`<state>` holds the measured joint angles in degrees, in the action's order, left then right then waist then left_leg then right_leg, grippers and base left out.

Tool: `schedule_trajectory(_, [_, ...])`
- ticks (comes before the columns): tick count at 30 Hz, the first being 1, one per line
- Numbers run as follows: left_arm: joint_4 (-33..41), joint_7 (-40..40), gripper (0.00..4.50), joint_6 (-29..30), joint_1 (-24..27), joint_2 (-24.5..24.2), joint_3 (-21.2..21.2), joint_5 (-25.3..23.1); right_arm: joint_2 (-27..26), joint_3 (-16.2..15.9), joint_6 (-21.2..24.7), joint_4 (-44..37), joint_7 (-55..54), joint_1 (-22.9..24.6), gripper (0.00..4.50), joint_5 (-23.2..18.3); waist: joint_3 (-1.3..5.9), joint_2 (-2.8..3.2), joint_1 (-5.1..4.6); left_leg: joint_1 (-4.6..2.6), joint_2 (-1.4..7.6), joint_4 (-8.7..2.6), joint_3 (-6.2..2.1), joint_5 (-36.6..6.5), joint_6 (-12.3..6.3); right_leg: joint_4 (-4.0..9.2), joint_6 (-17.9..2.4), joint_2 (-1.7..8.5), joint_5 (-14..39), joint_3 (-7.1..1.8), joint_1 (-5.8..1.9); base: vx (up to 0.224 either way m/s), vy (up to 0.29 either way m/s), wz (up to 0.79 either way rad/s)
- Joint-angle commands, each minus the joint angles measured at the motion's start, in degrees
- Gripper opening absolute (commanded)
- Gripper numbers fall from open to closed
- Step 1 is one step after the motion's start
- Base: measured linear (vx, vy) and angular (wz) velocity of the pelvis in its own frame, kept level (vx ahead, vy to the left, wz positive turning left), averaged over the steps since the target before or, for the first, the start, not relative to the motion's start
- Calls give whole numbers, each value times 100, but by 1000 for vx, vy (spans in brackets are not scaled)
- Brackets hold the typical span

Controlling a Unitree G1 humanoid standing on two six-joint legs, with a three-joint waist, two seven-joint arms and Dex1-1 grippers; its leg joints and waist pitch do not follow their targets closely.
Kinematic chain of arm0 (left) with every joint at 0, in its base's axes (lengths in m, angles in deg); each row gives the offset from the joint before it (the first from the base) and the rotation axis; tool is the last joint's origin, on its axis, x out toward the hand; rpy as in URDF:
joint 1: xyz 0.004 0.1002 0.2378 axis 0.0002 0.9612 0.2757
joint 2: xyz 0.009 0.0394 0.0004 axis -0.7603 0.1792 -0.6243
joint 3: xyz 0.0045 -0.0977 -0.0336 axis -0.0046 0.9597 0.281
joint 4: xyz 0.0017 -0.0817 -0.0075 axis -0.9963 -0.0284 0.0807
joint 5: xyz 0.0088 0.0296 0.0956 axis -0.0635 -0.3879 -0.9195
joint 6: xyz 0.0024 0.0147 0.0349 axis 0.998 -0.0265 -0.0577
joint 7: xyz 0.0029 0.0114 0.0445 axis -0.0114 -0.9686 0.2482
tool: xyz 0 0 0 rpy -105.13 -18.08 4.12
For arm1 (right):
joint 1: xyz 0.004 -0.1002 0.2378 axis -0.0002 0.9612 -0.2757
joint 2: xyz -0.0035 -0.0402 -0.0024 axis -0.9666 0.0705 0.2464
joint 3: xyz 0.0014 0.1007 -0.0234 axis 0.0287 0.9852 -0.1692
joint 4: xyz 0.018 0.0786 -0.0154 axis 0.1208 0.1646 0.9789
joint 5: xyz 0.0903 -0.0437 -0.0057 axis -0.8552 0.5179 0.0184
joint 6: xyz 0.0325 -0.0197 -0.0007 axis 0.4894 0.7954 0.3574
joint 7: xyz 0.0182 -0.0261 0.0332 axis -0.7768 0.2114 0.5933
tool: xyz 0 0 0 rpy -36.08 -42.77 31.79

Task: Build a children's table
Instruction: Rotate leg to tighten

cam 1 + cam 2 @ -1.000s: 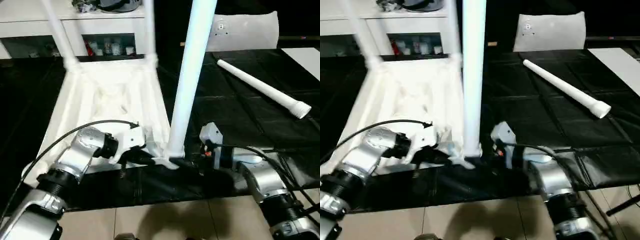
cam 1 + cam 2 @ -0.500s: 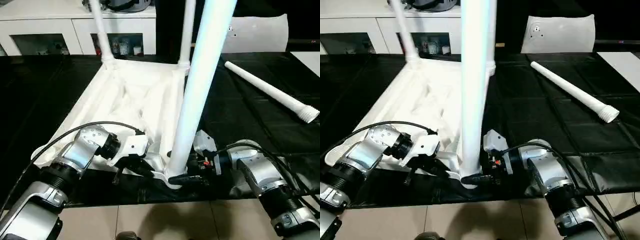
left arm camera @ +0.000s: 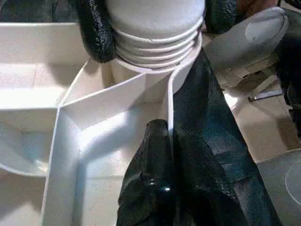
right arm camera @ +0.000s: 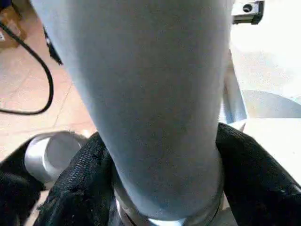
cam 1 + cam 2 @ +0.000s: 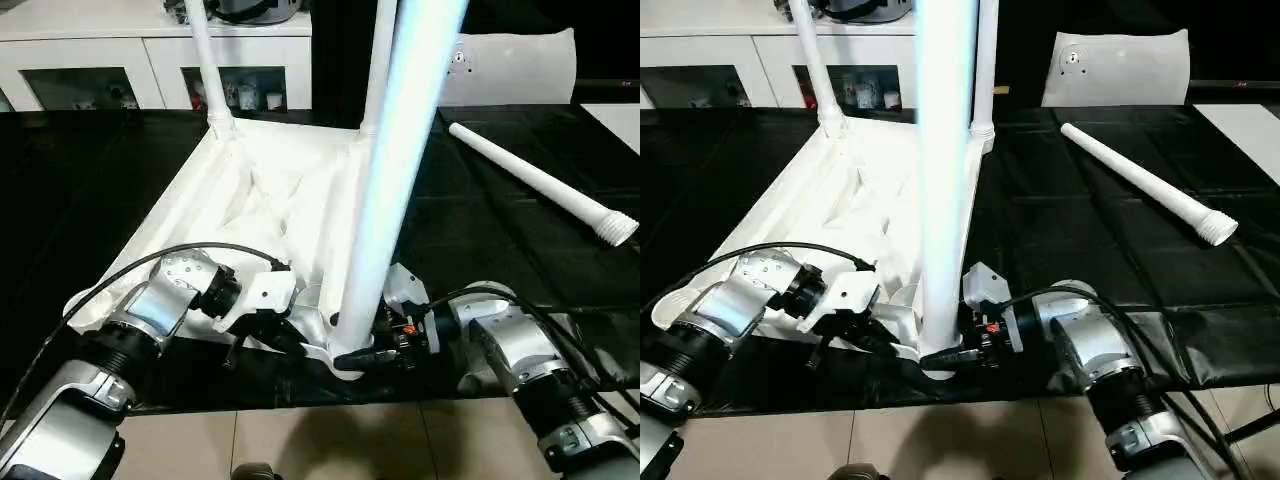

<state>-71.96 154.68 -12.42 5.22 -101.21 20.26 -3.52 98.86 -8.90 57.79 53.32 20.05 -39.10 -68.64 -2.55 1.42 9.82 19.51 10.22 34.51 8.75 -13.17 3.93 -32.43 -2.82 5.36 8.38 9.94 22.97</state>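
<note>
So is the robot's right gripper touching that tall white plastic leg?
Touching. The right wrist view shows the right gripper's black fingers pressed against both sides of the tall white plastic leg.

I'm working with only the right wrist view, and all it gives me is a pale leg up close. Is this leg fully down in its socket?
Observer: Not yet. The left wrist view shows the near leg's threads exposed above the corner socket.
Operator: Is the tabletop steadied?
Observer: Yes, the left end effector is shut on the rim of the upturned tabletop, right beside that socket.
Operator: How many legs remain?
Observer: One. Two far legs stand in their sockets. The fourth leg lies loose on the black work table, to the robot's right.
</note>
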Motion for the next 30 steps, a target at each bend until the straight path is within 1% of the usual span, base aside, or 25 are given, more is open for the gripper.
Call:
schedule_trajectory(1, [202, -285, 0, 264, 60, 59, 204, 93, -237, 49, 129, -168, -299, 137, 274, -177, 400, 17, -41, 27, 402, -422, -61, -479, -288, 345, -464, 524, 1972, -450, -364, 0, 0, 0])
schedule_trajectory(2, [202, -285, 0, 264, 60, 59, 204, 93, -237, 49, 129, -168, -299, 137, 274, -177, 399, 11, -52, 36, 406, -427, -64, -513, -255, 343, -458, 530, 1991, -448, -371, 0, 0, 0])
schedule_trajectory(3, [255, -375, 0, 355, 96, 63, 255, 117, -308, 81, 132, -168, -425, 164, 274, -188, 390, -3, -62, 18, 381, -430, -53, -593, -234, 386, -400, 518, 2162, -440, -362, 0, 0, 0])
schedule_trajectory(5, [671, -845, 0, 872, 375, 97, 439, 171, -755, 316, 410, -208, -1232, 252, 273, -273, 368, 13, -72, 30, 391, -452, -73, -680, -163, 394, -358, 539, 2342, -443, -364, 0, 0, 0])
schedule_trajectory(6, [883, -1058, 0, 1162, 496, 142, 534, 225, -946, 403, 533, -213, -1547, 277, 273, -301, 342, 10, -138, 21, 365, -467, -70, -828, -94, 444, -297, 525, 2598, -420, -354, 0, 0, 0])
schedule_trajectory(7, [1126, -1331, 0, 1442, 622, 205, 628, 237, -1162, 484, 651, -171, -1918, 280, 273, -295, 335, 3, -204, 6, 357, -476, -81, -968, 7, 468, -224, 539, 2842, -405, -371, 0, 0, 0])
schedule_trajectory(8, [1257, -1498, 0, 1593, 684, 252, 676, 227, -1276, 514, 702, -126, -2114, 265, 273, -274, 323, -7, -243, 14, 342, -478, -85, -1000, 31, 487, -181, 533, 2954, -390, -373, 0, 0, 0])
schedule_trajectory(9, [1479, -1799, 0, 1874, 782, 346, 756, 188, -1470, 555, 802, -60, -2424, 236, 273, -247, 304, -4, -320, 27, 289, -468, -93, -1106, 35, 558, -1, 507, 3264, -337, -384, 0, 0, 0])
schedule_trajectory(10, [1566, -1952, 0, 2003, 822, 403, 799, 165, -1556, 573, 861, -26, -2537, 217, 273, -253, 322, 5, -355, 9, 303, -463, -95, -1120, 63, 554, 18, 522, 3256, -339, -386, 0, 0, 0])
schedule_trajectory(11, [1640, -2113, 0, 2120, 855, 464, 845, 133, -1635, 591, 920, 17, -2649, 196, 273, -255, 295, -3, -443, 26, 271, -451, -94, -1146, 14, 612, 89, 492, 3334, -304, -372, 0, 0, 0])
schedule_trajectory(12, [1715, -2262, 0, 2235, 886, 527, 885, 94, -1707, 612, 962, 66, -2761, 172, 273, -241, 308, 0, -500, 22, 254, -434, -93, -1150, -33, 619, 113, 493, 3329, -296, -383, 0, 0, 0])
schedule_trajectory(14, [1907, -2634, 0, 2535, 966, 712, 947, -23, -1869, 650, 985, 251, -3065, 86, 273, -152, 310, 3, -583, 21, 274, -434, -94, -1128, -68, 611, 50, 482, 3204, -291, -368, 0, 0, 0])
schedule_trajectory(15, [2116, -3219, 0, 2945, 1044, 1006, 1050, -173, -2030, 714, 1049, 478, -3495, -23, 272, 13, 309, -1, -602, 2, 247, -417, -82, -1114, -127, 629, 33, 467, 3201, -293, -352, 0, 0, 0])
schedule_trajectory(16, [2199, -3418, 0, 3099, 1066, 1128, 1055, -227, -2083, 748, 1095, 592, -3696, -78, 272, 104, 324, 2, -626, 14, 277, -425, -81, -1062, -104, 578, -42, 479, 3066, -315, -367, 0, 0, 0])
schedule_trajectory(17, [2256, -3539, 0, 3200, 1081, 1204, 1052, -259, -2117, 770, 1127, 666, -3826, -113, 272, 164, 306, -1, -631, -1, 278, -428, -86, -1042, -128, 598, -81, 461, 3067, -302, -346, 0, 0, 0])
schedule_trajectory(18, [2232, -3829, 0, 3234, 1063, 1366, 1071, -362, -2158, 804, 1158, 829, -4095, -187, 272, 271, 311, -6, -634, 11, 257, -420, -80, -1003, -168, 593, -90, 462, 3038, -308, -359, 0, 0, 0])
schedule_trajectory(19, [2206, -4197, 0, 3315, 1023, 1556, 1060, -462, -2208, 849, 1174, 983, -4397, -261, 272, 378, 306, -43, -646, 10, 258, -422, -76, -1014, -196, 601, -76, 454, 3057, -307, -352, 0, 0, 0])
schedule_trajectory(21, [2176, -4641, 0, 3424, 954, 1777, 1017, -603, -2266, 904, 1150, 1098, -4680, -319, 272, 463, 308, -4, -639, -18, 268, -420, -76, -1025, -197, 609, -98, 460, 3035, -306, -336, 0, 0, 0])
schedule_trajectory(22, [2119, -4687, 0, 3386, 905, 1801, 976, -650, -2276, 920, 1132, 1092, -4694, -315, 272, 457, 310, -5, -626, -14, 265, -427, -75, -1064, -231, 620, -59, 463, 3043, -311, -347, 0, 0, 0])
schedule_trajectory(23, [2119, -4687, 0, 3386, 905, 1801, 976, -650, -2276, 920, 1132, 1092, -4694, -315, 326, 457, 319, -9, -616, -18, 270, -432, -80, -1069, -248, 607, -55, 463, 2994, -315, -348, 0, 0, 0])
schedule_trajectory(24, [2031, -4718, 0, 3317, 805, 1832, 948, -703, -2248, 904, 948, 1085, -4740, -311, 326, 540, 321, -26, -615, -1, 280, -444, -87, -1041, -274, 586, -71, 464, 2886, -332, -351, 0, 0, 0])
schedule_trajectory(26, [2020, -4724, 0, 3329, 768, 1819, 937, -761, -2247, 934, 867, 1098, -4809, -305, 340, 577, 330, -13, -610, 11, 287, -447, -92, -997, -275, 562, -117, 471, 2757, -354, -352, 0, 0, 0])
schedule_trajectory(27, [1950, -4662, 0, 3238, 745, 1731, 924, -804, -2211, 1013, 753, 1072, -4829, -276, 346, 566, 334, 9, -603, 9, 294, -452, -100, -962, -273, 542, -166, 480, 2667, -363, -358, 0, 0, 0])
schedule_trajectory(28, [1936, -4636, 0, 3208, 743, 1702, 914, -816, -2200, 1031, 731, 1065, -4827, -269, 362, 561, 331, 1, -604, 18, 292, -453, -95, -981, -289, 551, -175, 479, 2639, -368, -359, 0, 0, 0])
schedule_trajectory(30, [1870, -4465, 0, 3062, 757, 1527, 854, -857, -2106, 1101, 540, 979, -4745, -211, 382, 531, 335, 21, -598, 18, 284, -457, -103, -1026, -292, 552, -179, 488, 2652, -366, -368, 0, 0, 0])
